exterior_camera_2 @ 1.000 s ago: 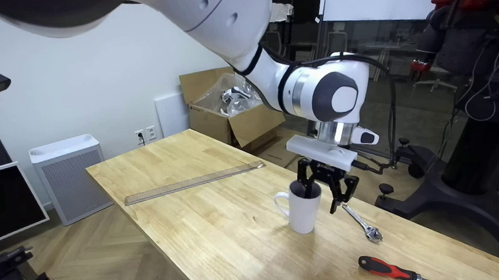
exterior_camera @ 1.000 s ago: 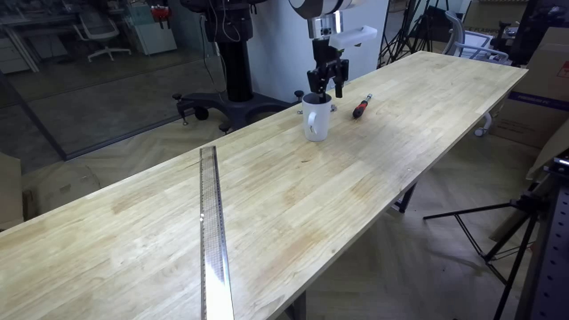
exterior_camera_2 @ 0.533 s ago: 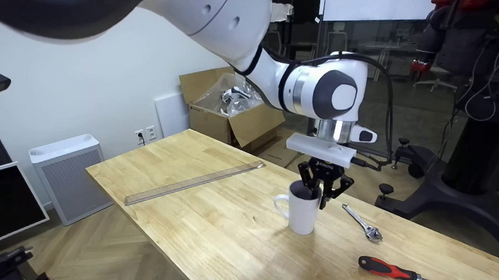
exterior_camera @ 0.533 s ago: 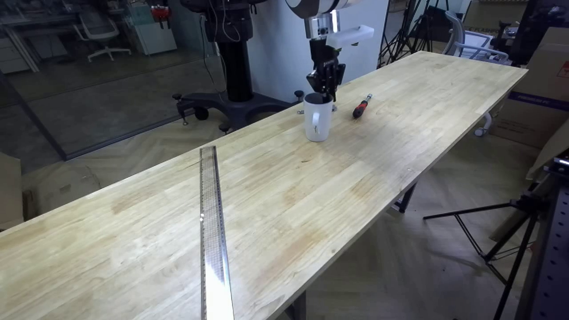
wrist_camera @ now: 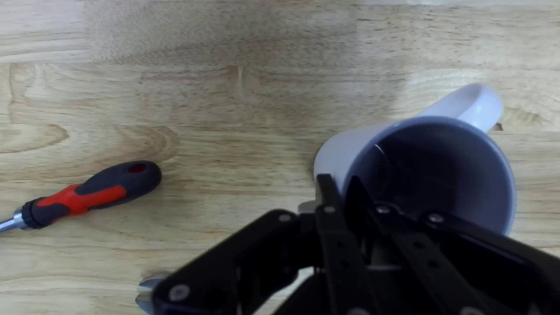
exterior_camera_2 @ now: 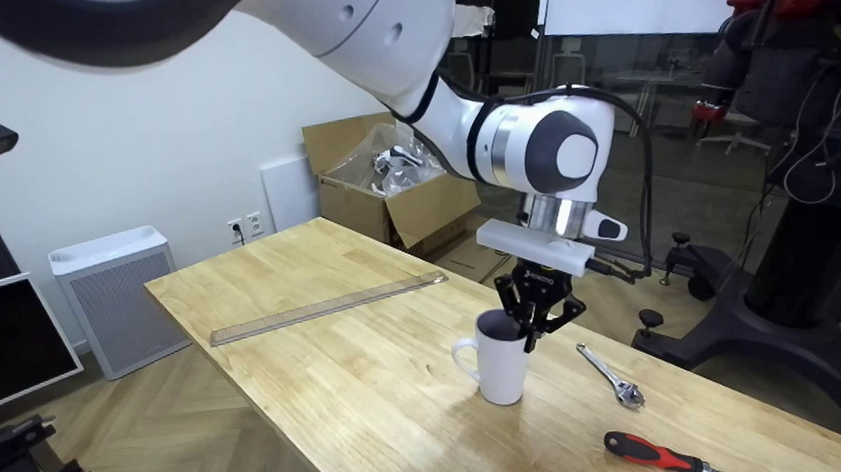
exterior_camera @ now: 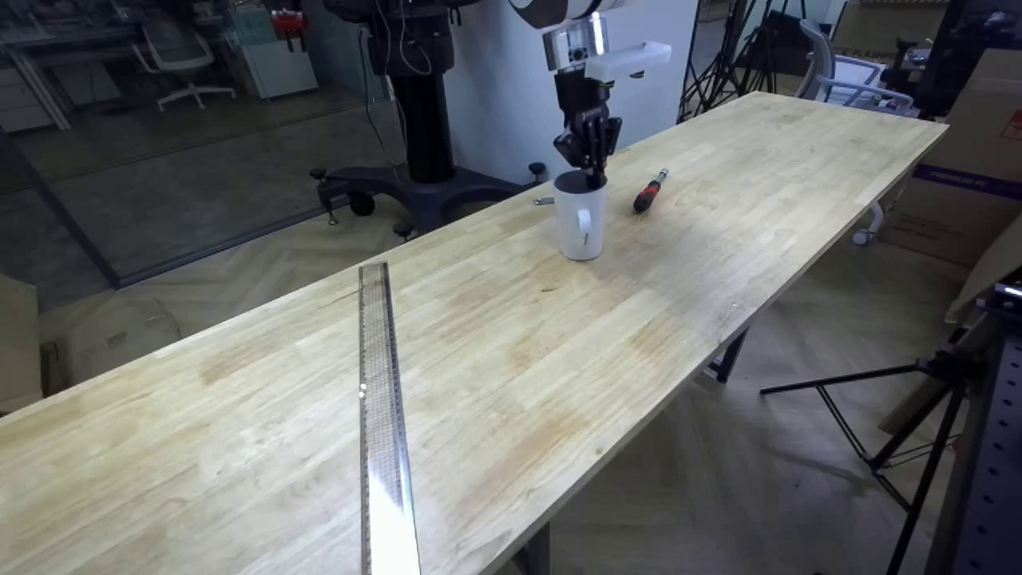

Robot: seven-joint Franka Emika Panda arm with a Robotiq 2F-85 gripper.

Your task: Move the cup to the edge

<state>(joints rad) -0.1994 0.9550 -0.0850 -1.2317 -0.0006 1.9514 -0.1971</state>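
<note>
The white cup [exterior_camera: 571,231] stands roughly upright over the wooden tabletop, its handle turned away from my fingers; in both exterior views I cannot tell whether its base [exterior_camera_2: 503,397] touches the wood. My gripper [wrist_camera: 340,186] is shut on the cup's wall, with one finger inside the mouth and the other against the outside. From above, the gripper [exterior_camera_2: 527,336] hides part of the rim. The tabletop's long edge [exterior_camera: 639,427] runs diagonally, some way from the cup.
A red and black screwdriver [exterior_camera_2: 651,452] and an adjustable wrench [exterior_camera_2: 612,378] lie close to the cup. A long metal strip like a ruler [exterior_camera: 386,399] crosses the tabletop. Beyond the table's far end is an open cardboard box [exterior_camera_2: 388,201].
The jaws have gone from open to shut around the cup's wall. The cup has shifted slightly with the gripper, away from the wrench.
</note>
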